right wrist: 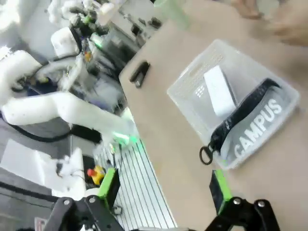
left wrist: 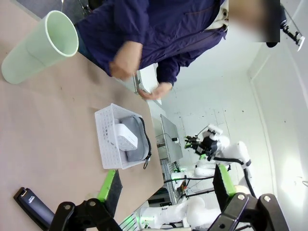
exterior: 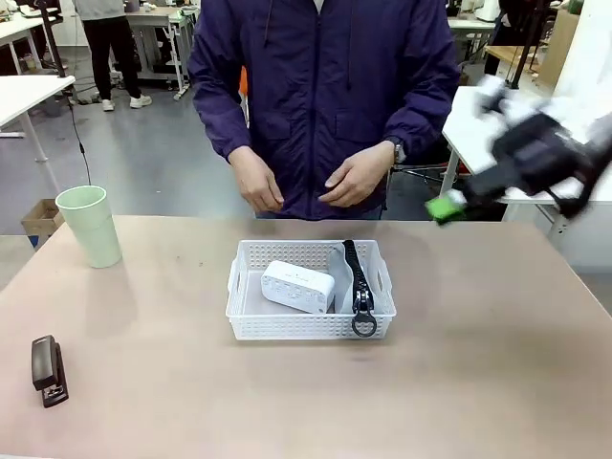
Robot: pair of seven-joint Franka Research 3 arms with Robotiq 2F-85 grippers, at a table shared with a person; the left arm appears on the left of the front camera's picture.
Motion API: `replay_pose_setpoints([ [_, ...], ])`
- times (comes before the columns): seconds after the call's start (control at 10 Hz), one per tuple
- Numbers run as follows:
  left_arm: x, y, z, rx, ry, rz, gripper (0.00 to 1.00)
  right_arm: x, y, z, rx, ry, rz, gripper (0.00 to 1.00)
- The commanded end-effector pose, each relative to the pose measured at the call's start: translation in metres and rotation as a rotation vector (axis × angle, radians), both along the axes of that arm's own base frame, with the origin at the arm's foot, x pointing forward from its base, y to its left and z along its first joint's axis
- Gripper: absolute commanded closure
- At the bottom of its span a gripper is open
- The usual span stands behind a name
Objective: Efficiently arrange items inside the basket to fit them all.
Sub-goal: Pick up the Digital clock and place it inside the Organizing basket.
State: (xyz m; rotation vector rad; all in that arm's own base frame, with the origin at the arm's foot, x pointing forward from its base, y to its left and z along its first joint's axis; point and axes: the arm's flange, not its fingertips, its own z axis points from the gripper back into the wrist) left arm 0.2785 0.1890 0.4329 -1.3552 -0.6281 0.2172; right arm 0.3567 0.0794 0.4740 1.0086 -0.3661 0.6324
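Note:
The white lattice basket [exterior: 306, 327] sits mid-table. Inside it a white box [exterior: 297, 286] lies on the left, and a grey pouch [exterior: 375, 287] with a black zipper and ring pull stands on the right. A pale green cup [exterior: 89, 226] stands at the far left. A black stapler [exterior: 48, 370] lies near the front left. My right gripper [exterior: 448, 207], blurred, hangs above the table's right side. In its wrist view the right gripper [right wrist: 165, 187] is open and empty, with the basket [right wrist: 185, 94], box [right wrist: 219, 91] and pouch [right wrist: 255, 125] ahead. My left gripper [left wrist: 166, 185] is open and empty, with the stapler [left wrist: 33, 204] and the basket [left wrist: 105, 139] ahead.
A person in a dark purple jacket stands at the far edge, both hands [exterior: 354, 177] held just behind the basket. Bare tabletop [exterior: 478, 363] lies around the basket. In the left wrist view the cup [left wrist: 38, 48] is at the upper left.

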Motion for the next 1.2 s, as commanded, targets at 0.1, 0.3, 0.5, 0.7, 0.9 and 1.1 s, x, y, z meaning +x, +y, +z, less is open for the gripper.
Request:
replay_pose_setpoints([
  [0.1,-0.001,0.000,0.000,-0.003,-0.024,-0.004,0.00,-0.072,-0.090,-0.051,0.178,0.051,-0.269,0.00],
  [0.3,-0.001,0.000,0.000,-0.003,-0.024,-0.004,0.00,-0.100,-0.128,-0.080,0.299,0.084,-0.316,0.00],
  [0.5,-0.001,0.000,0.000,-0.003,-0.024,-0.004,0.00,-0.122,-0.161,-0.112,0.438,0.107,-0.360,0.00],
  [0.7,-0.001,0.000,0.000,-0.003,-0.024,-0.004,0.00,-0.143,-0.178,-0.144,0.513,0.148,-0.434,0.00],
  [0.9,-0.001,0.000,0.000,-0.003,-0.024,-0.004,0.00,-0.148,-0.176,-0.159,0.439,0.249,-0.483,0.00],
  [1.1,-0.001,0.000,0.000,-0.003,-0.024,-0.004,0.00,-0.093,-0.236,-0.125,0.508,0.186,-0.461,0.00],
])
